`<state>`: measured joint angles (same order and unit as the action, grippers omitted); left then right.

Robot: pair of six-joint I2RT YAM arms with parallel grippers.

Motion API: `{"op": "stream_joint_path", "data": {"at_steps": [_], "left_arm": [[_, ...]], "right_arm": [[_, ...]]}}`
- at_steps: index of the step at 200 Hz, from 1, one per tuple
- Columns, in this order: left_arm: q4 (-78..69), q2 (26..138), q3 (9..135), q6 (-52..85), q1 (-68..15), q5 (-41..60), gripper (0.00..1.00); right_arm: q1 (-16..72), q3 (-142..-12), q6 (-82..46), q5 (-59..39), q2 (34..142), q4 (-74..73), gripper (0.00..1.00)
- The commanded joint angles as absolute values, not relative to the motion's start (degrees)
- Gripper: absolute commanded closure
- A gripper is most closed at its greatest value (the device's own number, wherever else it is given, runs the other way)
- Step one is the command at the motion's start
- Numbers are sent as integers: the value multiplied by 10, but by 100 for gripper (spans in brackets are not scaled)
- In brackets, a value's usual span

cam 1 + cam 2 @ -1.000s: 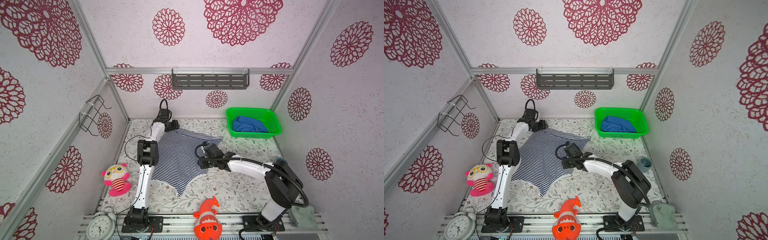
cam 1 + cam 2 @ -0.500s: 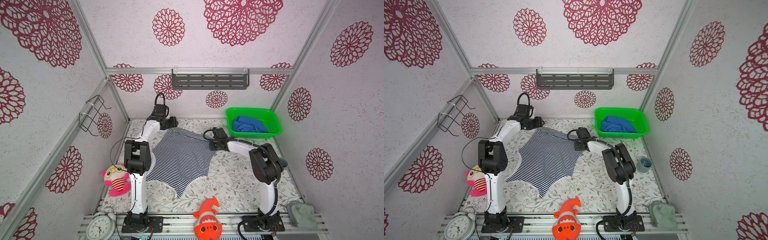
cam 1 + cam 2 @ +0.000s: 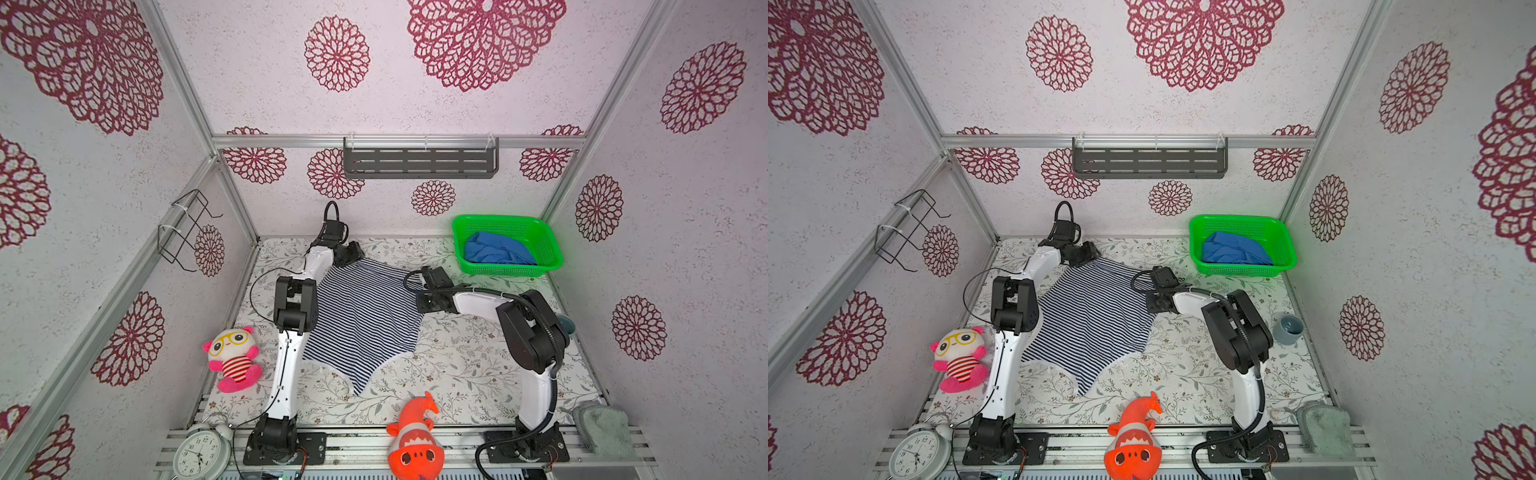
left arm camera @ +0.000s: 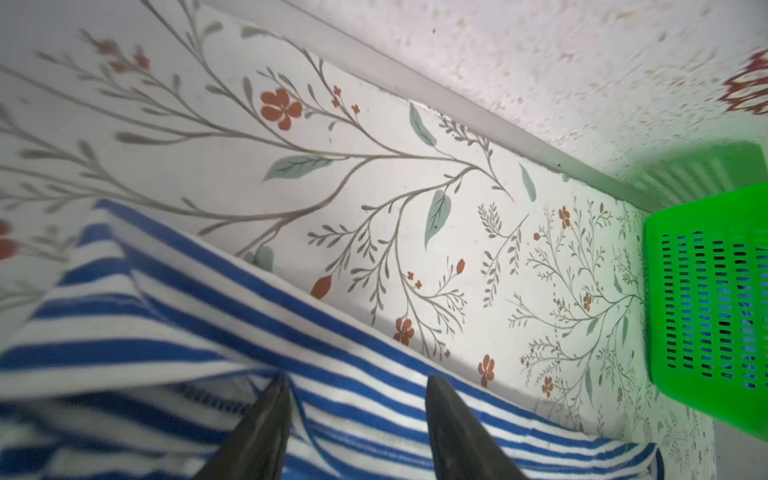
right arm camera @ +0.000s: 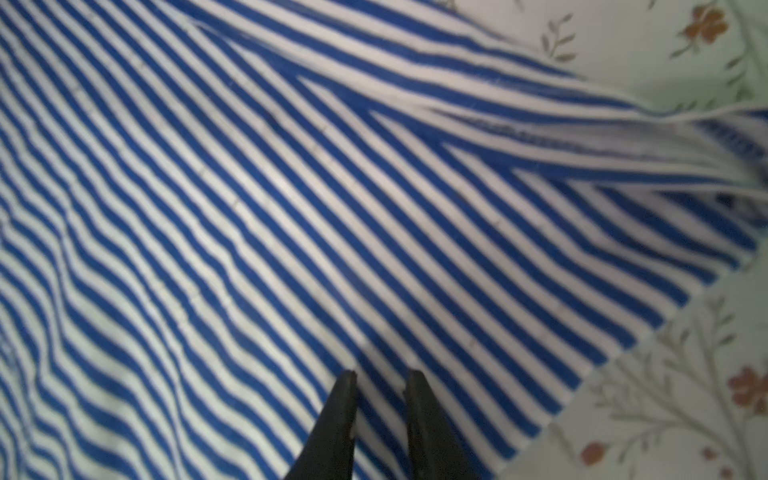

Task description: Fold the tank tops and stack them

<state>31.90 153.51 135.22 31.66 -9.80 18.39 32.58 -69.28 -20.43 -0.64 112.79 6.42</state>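
Note:
The striped tank top (image 3: 361, 316) lies spread on the flowered table in both top views (image 3: 1092, 320). The plain blue tank top (image 3: 494, 249) sits crumpled in the green basket (image 3: 507, 272) at the back right. My left gripper (image 3: 353, 254) is at the striped top's far corner by the back wall. In the left wrist view its fingers (image 4: 274, 407) stand wide apart with nearly flat striped cloth (image 4: 166, 332) between them. My right gripper (image 3: 417, 289) presses on the top's right edge. Its jaws (image 5: 380, 378) are nearly together, over flat striped cloth (image 5: 291, 208).
A pink plush doll (image 3: 232, 357), an orange fish plush (image 3: 411, 436) and an alarm clock (image 3: 201, 455) line the near edge. A grey-green towel (image 3: 598, 428) lies at the near right, a grey cup (image 3: 1287, 328) by the right wall. A dark shelf (image 3: 419, 158) hangs on the back wall.
My right gripper has narrowed its jaws at the striped top's right edge, after swinging toward the back and part way back. The left jaws have closed a little at the far corner.

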Motion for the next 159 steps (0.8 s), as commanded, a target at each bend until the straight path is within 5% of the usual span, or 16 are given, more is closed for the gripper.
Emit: {"op": "stream_joint_path", "data": {"at_steps": [1, 32, 58, 100, 145, 159], "left_arm": [[376, 1594, 1410, 338, -118, 206, 44], [380, 1645, 1489, 340, -140, 253, 42], [383, 1588, 1465, 270, -153, 237, 34], [363, 1349, 1261, 196, -136, 133, 17], [325, 1140, 933, 246, -91, 55, 30], [324, 1090, 854, 259, -74, 31, 32]], "right_arm": [[385, -640, -279, -98, 1114, 118, 76], [446, -628, -325, -135, 1067, 124, 75], [442, -638, -306, -55, 1011, 155, 71], [371, -687, -204, 63, 1004, 209, 64], [327, -775, -101, 38, 1088, 186, 64], [322, -805, -74, 22, 1122, 185, 56]]}}
